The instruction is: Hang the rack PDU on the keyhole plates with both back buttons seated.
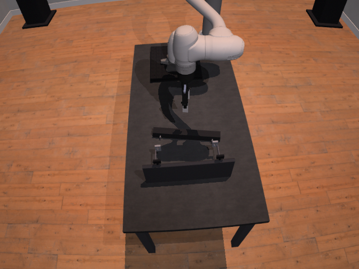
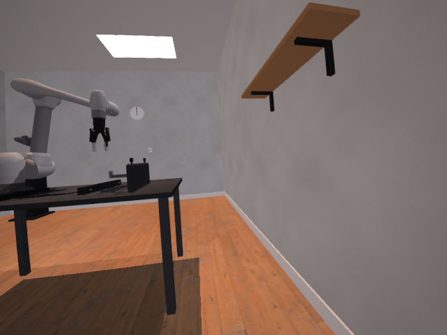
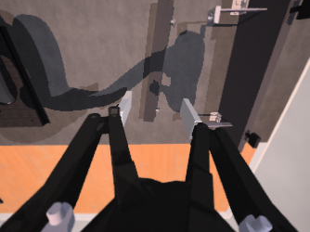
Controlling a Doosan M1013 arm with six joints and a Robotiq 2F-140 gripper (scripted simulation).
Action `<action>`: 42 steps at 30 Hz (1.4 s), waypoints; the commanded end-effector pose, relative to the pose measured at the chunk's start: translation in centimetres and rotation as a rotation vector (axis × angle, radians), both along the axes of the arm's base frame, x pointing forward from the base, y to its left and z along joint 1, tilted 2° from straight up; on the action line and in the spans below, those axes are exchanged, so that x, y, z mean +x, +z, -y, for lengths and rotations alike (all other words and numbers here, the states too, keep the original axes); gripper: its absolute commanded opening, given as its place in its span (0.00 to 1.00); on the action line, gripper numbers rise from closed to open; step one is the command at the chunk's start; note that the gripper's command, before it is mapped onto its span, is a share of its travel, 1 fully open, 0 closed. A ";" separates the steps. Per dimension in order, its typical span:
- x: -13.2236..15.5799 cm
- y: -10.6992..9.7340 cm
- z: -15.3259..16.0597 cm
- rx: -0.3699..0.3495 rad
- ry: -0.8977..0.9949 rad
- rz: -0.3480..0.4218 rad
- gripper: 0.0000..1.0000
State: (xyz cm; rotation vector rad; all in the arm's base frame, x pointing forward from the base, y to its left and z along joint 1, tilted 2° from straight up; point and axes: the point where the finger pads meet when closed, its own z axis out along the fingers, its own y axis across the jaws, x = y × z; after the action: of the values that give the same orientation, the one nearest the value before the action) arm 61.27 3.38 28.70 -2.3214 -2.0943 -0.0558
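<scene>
A long dark desk stands on a wooden plank floor in a grey-walled room, with two black pillars in the far corners, a bright ceiling panel, a small round wall clock and a wooden shelf on black brackets high on the side wall. The white arm rises from a dark base plate at the far end of the desk. The power strip, a slim black bar, lies flat near the middle of the desk, its long axis running across the desk's width, parallel to the upright black back panel just beyond it. Between bar and panel sit the two small keyhole plates on their supports, one toward each end. The claw hangs in the air well above the desk, pointing down, between the base plate and the bar; its two light pads stand about half apart with nothing between them.
</scene>
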 end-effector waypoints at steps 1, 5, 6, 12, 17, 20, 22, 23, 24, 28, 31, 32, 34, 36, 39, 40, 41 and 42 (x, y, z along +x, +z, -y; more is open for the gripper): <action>0.0 0.0 0.0 0.000 0.000 0.000 0.55; 0.0 0.0 0.0 0.000 0.000 0.000 0.55; 0.0 0.0 0.0 0.000 0.000 0.000 0.55; 0.0 0.0 0.0 0.000 0.000 0.000 0.55; 0.0 0.0 0.0 0.000 0.000 0.000 0.55; 0.0 0.0 0.0 0.000 0.000 0.000 0.55; 0.0 0.0 0.0 0.000 0.000 0.000 0.55; 0.0 0.0 0.0 0.000 0.000 0.000 0.55; 0.0 0.0 0.0 0.000 0.000 0.000 0.55; 0.0 -0.3 0.0 0.000 0.000 0.000 0.55; 0.0 -0.8 0.0 0.000 0.000 0.000 0.55; 0.0 -1.1 0.0 0.000 0.000 0.000 0.55; 0.0 -1.1 0.0 0.000 0.000 0.000 0.55; 0.0 -1.7 -0.1 0.000 0.000 0.000 0.55; 0.0 -2.8 -0.1 0.000 0.000 0.000 0.55; 0.1 -3.3 -0.1 0.000 0.000 0.000 0.55; 0.1 -3.7 -0.1 0.000 0.000 0.000 0.55; 0.1 -4.2 -0.1 0.000 0.000 0.000 0.55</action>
State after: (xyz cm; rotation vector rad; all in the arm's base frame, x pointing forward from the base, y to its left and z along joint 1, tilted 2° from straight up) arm 61.31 3.49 25.33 -2.3213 -2.0942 -0.0555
